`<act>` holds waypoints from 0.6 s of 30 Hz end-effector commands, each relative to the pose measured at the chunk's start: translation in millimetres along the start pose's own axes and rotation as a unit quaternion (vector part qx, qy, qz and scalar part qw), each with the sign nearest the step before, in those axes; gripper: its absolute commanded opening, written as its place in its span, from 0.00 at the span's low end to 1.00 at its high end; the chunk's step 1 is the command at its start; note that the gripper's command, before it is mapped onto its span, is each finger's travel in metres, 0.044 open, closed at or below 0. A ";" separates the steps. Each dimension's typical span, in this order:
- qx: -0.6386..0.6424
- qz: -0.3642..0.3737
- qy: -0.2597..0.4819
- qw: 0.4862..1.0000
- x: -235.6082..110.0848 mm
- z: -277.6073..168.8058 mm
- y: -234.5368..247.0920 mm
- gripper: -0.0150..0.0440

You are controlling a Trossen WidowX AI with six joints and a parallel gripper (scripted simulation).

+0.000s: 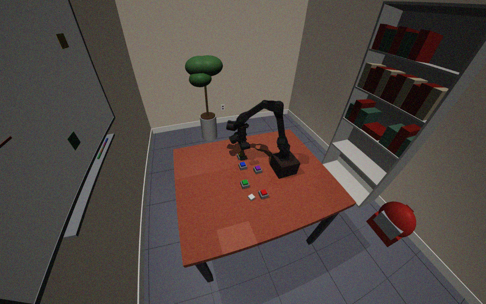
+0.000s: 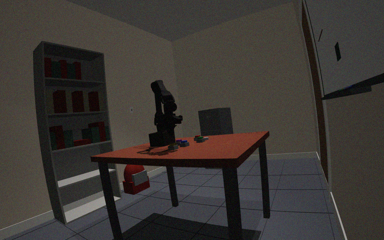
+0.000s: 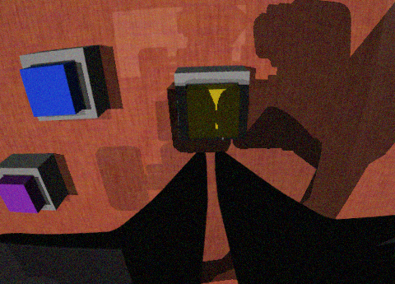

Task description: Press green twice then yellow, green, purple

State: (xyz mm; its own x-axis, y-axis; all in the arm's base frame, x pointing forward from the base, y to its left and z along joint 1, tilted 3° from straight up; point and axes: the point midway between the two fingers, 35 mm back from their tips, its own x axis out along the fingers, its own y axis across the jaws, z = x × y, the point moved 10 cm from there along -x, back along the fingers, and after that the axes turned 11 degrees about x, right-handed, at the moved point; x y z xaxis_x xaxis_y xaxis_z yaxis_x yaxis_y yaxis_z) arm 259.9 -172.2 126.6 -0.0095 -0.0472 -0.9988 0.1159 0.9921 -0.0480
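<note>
The yellow button [image 1: 241, 155] [image 3: 213, 111] sits in its grey housing at the far end of the row of buttons, in the arm's shadow. My gripper [image 1: 241, 149] [image 3: 210, 161] is shut with nothing between its fingers. Its tips hang just above the near edge of the yellow button. The blue button [image 1: 242, 164] [image 3: 49, 89] and the purple button [image 1: 257, 168] [image 3: 19, 193] stand just beyond it, toward the table's middle. The green button [image 1: 244, 183] [image 2: 199, 138] stands farther along the table.
A red button [image 1: 263, 193] and a small white block [image 1: 251, 196] stand side by side past the green button. The arm's base [image 1: 284, 166] stands right of the buttons on the red table [image 1: 206, 211] [image 2: 217, 149]. A bookshelf [image 1: 395, 98] stands beside the table.
</note>
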 end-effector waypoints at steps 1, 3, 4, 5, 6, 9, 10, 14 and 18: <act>0.002 -0.007 -0.014 1.000 -40.6 -0.1 0.0 0.29; 0.002 -0.007 -0.014 1.000 -40.6 -0.1 0.0 0.29; 0.002 -0.007 -0.014 1.000 -40.6 -0.1 0.0 0.29; 0.002 -0.007 -0.014 1.000 -40.6 -0.1 0.0 0.29; 0.002 -0.006 -0.014 1.000 -40.6 0.5 1.1 0.29; -0.004 -0.005 -0.016 1.000 -40.3 8.6 18.0 0.29; -0.008 -0.003 -0.016 1.000 -40.1 13.0 28.4 0.29; -0.027 0.003 -0.020 0.999 -39.4 29.7 84.9 0.29; -0.024 0.005 -0.019 1.000 -39.6 35.4 132.2 0.29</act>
State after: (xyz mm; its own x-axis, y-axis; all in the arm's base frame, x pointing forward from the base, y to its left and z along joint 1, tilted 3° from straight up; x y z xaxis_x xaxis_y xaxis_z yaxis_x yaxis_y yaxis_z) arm 303.2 -76.7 161.8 0.0309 -0.0480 -0.9984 0.0634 0.9969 -0.0460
